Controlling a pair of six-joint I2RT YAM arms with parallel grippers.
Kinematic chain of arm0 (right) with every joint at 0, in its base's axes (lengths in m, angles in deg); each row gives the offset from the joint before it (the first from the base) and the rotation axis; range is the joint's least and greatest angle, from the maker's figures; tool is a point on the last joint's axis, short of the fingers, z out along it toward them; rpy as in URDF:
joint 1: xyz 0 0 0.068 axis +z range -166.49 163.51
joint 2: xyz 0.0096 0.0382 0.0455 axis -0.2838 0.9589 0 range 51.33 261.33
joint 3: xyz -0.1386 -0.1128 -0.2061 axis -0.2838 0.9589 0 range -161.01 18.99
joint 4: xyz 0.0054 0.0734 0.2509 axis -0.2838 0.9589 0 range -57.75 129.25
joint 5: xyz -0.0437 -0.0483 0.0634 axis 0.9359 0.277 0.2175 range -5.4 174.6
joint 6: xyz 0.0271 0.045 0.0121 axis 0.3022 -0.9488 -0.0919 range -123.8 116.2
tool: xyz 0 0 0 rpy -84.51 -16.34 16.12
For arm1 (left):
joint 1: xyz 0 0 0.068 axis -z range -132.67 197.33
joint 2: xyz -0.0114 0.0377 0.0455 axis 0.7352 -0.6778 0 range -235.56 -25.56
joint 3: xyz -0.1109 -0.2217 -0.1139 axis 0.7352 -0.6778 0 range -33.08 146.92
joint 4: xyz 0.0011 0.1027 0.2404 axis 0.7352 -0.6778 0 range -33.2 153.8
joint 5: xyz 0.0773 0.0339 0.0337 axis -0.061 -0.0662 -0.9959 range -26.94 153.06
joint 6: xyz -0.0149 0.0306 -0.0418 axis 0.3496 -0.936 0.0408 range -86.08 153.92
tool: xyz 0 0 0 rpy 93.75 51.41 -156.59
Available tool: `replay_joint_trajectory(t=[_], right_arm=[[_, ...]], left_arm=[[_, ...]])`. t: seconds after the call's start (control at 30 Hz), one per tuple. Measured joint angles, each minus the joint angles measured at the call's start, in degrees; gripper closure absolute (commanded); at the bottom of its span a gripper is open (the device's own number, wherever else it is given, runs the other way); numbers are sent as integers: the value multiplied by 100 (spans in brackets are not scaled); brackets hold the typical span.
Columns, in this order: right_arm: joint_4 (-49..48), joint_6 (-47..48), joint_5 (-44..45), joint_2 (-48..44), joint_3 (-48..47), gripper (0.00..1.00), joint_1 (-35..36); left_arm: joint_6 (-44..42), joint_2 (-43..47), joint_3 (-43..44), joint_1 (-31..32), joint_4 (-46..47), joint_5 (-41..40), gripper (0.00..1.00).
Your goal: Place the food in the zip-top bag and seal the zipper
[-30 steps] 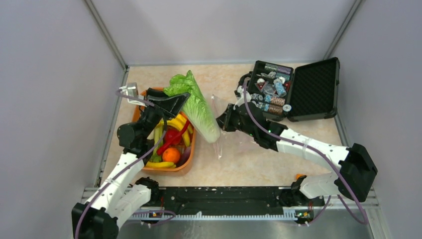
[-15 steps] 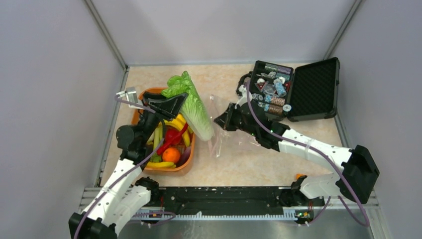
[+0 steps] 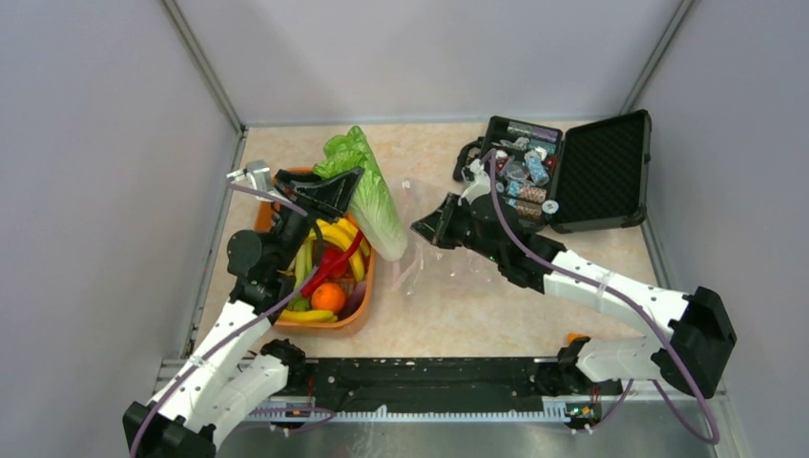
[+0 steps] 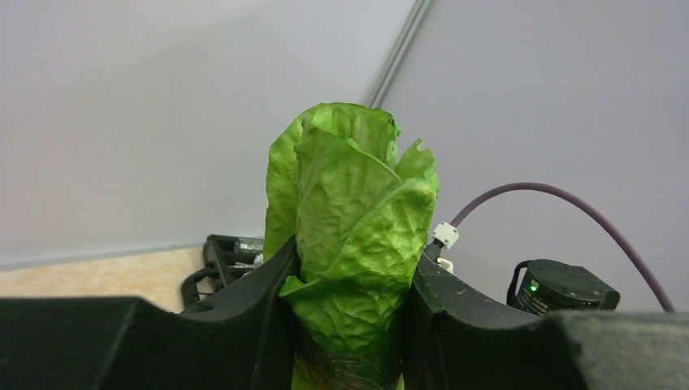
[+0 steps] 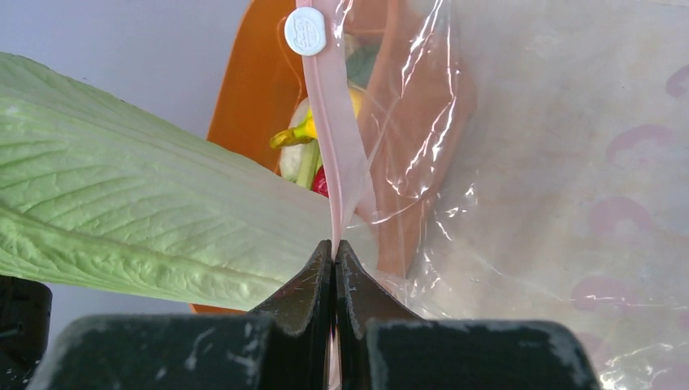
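Observation:
A green toy cabbage [image 3: 370,198] hangs tilted over the orange tub [image 3: 355,321], with my left gripper [image 3: 329,191] shut on its leafy end. In the left wrist view its leaves [image 4: 357,219] fill the gap in the left gripper [image 4: 349,264]. Its pale end points at the zip-top bag [image 3: 456,267], which lies clear and crinkled on the table. My right gripper [image 5: 335,248] is shut on the pink zipper [image 5: 335,154] and lifts that edge; a white slider [image 5: 305,31] sits at the far end. More food stays in the tub: bananas, an orange [image 3: 327,297], a red chilli [image 3: 331,263].
An open black hard case [image 3: 572,172] with small packets stands at the back right, just behind my right arm. The tub sits close to the left wall. Grey walls close in the table on three sides.
My left gripper has drawn the cabbage a little back and to the left, so its pale end is farther from the bag's mouth. My right gripper has kept its hold, shifting only slightly.

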Motion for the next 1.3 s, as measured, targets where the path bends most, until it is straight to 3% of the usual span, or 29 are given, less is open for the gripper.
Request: replay_joint_trajectory(t=[0.27,0.77,1.03,1.3], right_arm=[[-2,-72,4,-129,37,100,0],[-22,-529,407,-129,199,100,-20],[-350,-815,131,-72,354,100,-264],[-446,-922,-90,-127,431,100,-315]], left_arm=[[-400,-66,122,258,-271,-221,96],[369,-358,153,363,627,-61,96],[660,-267,-42,363,1196,-127,97],[361,-234,-205,374,984,-208,99]])
